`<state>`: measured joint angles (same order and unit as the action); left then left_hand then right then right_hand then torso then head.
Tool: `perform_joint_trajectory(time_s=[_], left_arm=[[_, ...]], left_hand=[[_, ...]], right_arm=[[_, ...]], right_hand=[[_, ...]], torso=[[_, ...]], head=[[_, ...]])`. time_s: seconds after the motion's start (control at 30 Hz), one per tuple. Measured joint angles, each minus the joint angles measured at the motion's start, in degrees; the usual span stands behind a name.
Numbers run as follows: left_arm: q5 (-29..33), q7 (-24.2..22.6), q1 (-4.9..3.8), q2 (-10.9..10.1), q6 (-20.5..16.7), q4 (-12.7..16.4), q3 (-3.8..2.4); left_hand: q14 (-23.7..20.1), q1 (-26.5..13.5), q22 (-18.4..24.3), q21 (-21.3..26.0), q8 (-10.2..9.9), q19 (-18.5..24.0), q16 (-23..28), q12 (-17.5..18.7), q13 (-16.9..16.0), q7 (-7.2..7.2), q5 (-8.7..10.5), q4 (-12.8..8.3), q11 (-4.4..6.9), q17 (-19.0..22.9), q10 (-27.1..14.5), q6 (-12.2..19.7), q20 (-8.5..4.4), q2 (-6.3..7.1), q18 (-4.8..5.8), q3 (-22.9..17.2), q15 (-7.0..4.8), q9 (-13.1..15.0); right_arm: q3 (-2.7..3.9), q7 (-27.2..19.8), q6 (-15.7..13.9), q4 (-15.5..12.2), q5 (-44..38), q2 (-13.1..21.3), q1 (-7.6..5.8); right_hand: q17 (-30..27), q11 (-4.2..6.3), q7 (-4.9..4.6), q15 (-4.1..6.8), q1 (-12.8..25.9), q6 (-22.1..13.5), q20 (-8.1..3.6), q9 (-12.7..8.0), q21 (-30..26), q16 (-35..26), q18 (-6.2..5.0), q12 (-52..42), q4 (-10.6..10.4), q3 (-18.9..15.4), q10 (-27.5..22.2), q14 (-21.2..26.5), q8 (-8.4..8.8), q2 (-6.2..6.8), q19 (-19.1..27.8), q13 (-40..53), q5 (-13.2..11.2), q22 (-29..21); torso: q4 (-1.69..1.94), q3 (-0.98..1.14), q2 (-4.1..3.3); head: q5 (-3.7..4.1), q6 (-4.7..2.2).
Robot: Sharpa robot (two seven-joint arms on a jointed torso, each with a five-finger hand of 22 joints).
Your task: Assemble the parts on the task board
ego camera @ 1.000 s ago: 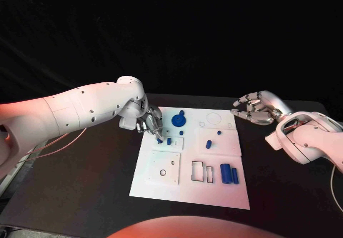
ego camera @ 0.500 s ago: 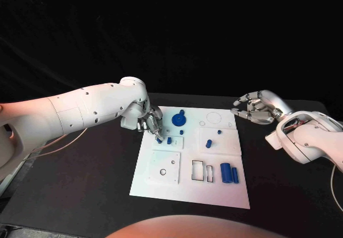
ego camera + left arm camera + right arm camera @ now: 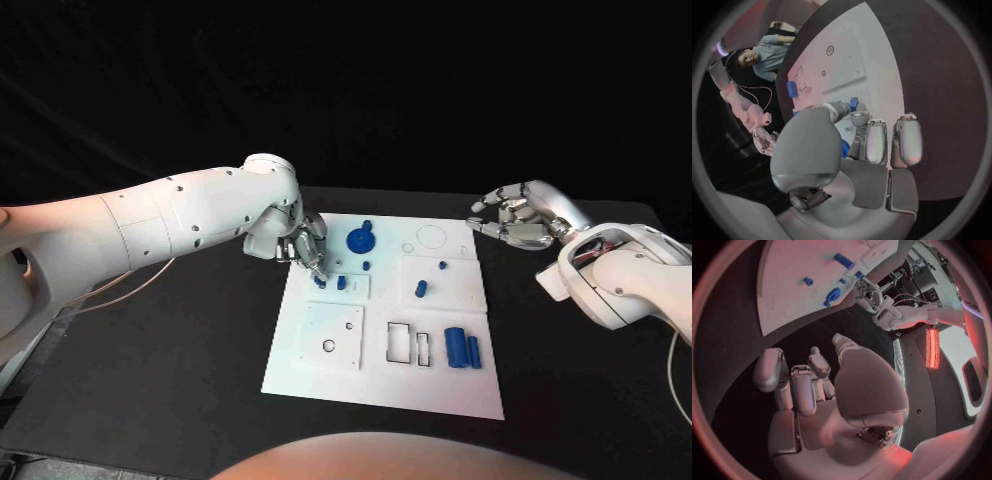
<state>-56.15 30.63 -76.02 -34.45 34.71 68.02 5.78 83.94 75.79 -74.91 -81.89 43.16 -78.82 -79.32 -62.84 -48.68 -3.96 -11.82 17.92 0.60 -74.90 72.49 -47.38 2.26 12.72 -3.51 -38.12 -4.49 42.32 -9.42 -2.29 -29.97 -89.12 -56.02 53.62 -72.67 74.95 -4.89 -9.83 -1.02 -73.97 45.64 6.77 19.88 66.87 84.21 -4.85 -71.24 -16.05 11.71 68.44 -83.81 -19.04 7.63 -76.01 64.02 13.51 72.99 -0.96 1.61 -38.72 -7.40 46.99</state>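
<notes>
The white task board (image 3: 329,365) lies mid-table. My left hand (image 3: 300,245) hangs over its far left part, fingertips down on a small blue part (image 3: 320,283) that they pinch beside a second small part (image 3: 342,284). In the left wrist view that part (image 3: 854,103) shows just past the thumb and finger. On the board also lie a round blue part (image 3: 359,240), a short peg (image 3: 421,291) and two blue bars (image 3: 462,350). My right hand (image 3: 512,220) hovers off the board's far right corner, fingers curled in, holding nothing.
Empty cut-outs (image 3: 407,344) lie beside the bars, and a raised white square plate (image 3: 332,338) with a small hole covers the board's left side. Black table (image 3: 159,380) surrounds the board. In the right wrist view the board (image 3: 786,295) and my left hand (image 3: 872,299) appear.
My left hand has drawn back slightly toward the far side, its fingertips still at the small blue part. The right hand has stayed where it was.
</notes>
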Motion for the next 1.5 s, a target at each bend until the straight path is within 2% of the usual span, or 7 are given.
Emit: perform_joint_trajectory(time_s=[0.83,1.5], left_arm=[[1.25,0.24,0.00,0.24,1.11,-0.40,0.17],[3.21,0.36,-0.04,-0.67,1.58,0.08,0.12]], left_hand=[[0.00,0.01,-0.04,0.00,0.00,0.00,0.00,0.00,-0.21,-0.15,-0.15,0.00,0.00,0.00,0.00,0.15,0.00,-0.01,0.00,0.00,0.00,0.31],[0.20,-0.01,-0.03,0.00,-0.10,0.00,0.00,-0.23,-0.29,-0.04,-0.11,-0.17,0.00,0.00,0.00,0.03,0.00,0.01,0.00,0.16,0.20,0.40]], right_arm=[[0.00,-0.05,-0.04,0.06,-0.01,-0.05,0.02],[0.00,-0.06,-0.04,0.14,-0.01,-0.05,0.12]], right_hand=[[-0.02,0.00,0.00,0.00,0.00,0.00,0.00,-0.01,0.00,0.00,0.00,0.00,0.00,0.00,0.00,0.00,0.00,0.00,0.00,0.00,0.24,0.00],[-0.03,0.00,0.00,0.00,0.00,0.00,0.00,0.03,0.00,0.00,0.00,0.00,0.00,0.00,0.00,0.00,0.00,0.00,0.00,0.00,0.24,0.00]], torso=[[0.01,0.00,0.01],[-0.01,0.00,0.00]], head=[[-0.01,0.04],[0.13,0.10]])
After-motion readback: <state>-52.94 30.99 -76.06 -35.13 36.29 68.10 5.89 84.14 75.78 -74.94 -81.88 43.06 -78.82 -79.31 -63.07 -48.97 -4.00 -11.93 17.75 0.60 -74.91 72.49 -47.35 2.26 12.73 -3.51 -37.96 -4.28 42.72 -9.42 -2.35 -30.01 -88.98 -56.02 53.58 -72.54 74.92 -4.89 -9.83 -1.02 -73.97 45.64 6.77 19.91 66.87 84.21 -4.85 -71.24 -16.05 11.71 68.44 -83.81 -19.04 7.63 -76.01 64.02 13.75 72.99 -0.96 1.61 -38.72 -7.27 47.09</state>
